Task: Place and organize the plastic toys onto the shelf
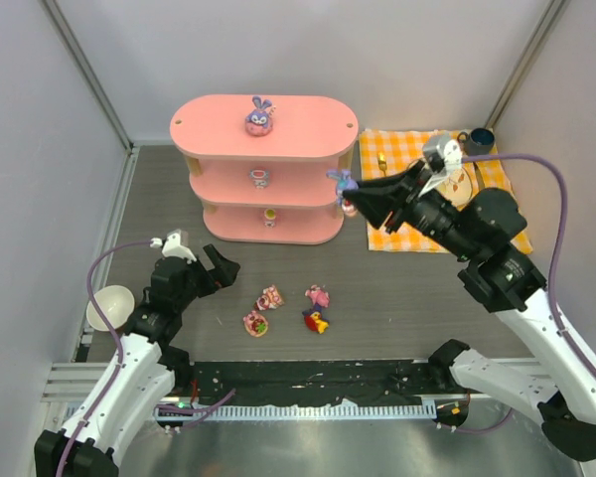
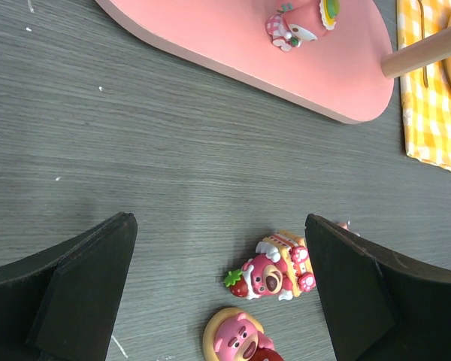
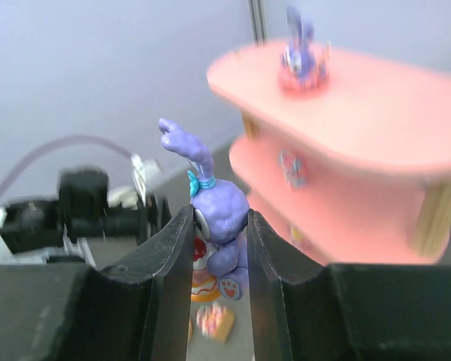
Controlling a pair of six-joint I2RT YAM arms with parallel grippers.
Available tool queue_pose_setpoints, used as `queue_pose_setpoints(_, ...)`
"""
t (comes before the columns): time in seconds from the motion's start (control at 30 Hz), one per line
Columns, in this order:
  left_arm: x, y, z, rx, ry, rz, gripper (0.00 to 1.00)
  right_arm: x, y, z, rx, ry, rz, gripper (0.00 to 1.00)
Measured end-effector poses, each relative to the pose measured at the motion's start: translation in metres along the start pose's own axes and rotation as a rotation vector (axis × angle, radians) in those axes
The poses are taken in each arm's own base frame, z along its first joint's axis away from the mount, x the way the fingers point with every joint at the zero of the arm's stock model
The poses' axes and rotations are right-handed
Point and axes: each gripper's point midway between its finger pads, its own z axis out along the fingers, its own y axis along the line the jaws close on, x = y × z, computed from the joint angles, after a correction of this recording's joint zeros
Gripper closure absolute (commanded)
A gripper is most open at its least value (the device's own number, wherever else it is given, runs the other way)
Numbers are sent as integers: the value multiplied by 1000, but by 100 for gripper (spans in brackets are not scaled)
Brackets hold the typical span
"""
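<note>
Top external: right tool [image 1: 350, 195] clamps purple bunny [image 1: 341, 180] beside shelf [image 1: 303, 124] — left tool [image 2: 218, 224] apart.

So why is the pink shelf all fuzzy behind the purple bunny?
Right wrist view: the arm is moving fast, and the bunny in the claw moves with the camera, so it is sharper while the shelf behind blurs. Top view: everything looks crisp. Left wrist view: the bears on the table look sharp too.

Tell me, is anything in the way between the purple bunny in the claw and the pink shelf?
Nothing I can see. The right claw holds the bunny in open air beside the shelf's right end. A second bunny sits on its top, with bare room beside it.
</note>
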Motion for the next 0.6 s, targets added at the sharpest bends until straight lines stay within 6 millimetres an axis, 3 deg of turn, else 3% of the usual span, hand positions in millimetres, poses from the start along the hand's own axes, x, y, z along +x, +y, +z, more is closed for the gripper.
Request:
queue_pose_setpoints(0.13, 0, 0, 0, 0, -1, 0, 0, -74, 12, 21, -35, -158, -51, 99)
queue_pose_setpoints(0.23, -1, 0, 0, 2, -3, 0, 0, -95, 6, 48, -36, -213, -86, 99)
queue_pose_setpoints(0.3, -1, 0, 0, 2, -3, 0, 0, -94, -3, 69, -26, -218, -103, 99)
queue_pose_setpoints(0.43, 0, 0, 0, 1, -2, 0, 0, -72, -28, 109, 7, -183, -111, 99)
queue_pose_setpoints(0.5, 0, 0, 0, -1, 0, 0, 0, -66, -41, 121, 23, -185, -111, 99)
queue_pose_setpoints(0.6, 1, 1, 1, -4, 5, 0, 0, -72, -56, 128, 40, -244, -114, 99)
